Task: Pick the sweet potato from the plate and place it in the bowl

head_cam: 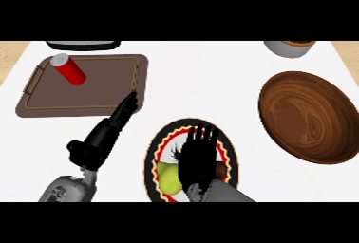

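The right hand, fingers straight, hovers over the patterned plate, hiding most of the sweet potato beside a green fruit. The left hand, fingers straight, reaches the brown tray's edge. The round wooden bowl lies right, across bare counter.

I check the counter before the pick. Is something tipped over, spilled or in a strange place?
No: the red can stands upright on the brown tray. Nothing looks spilled. The wooden bowl sits upright, and the plate lies flat under the right hand.
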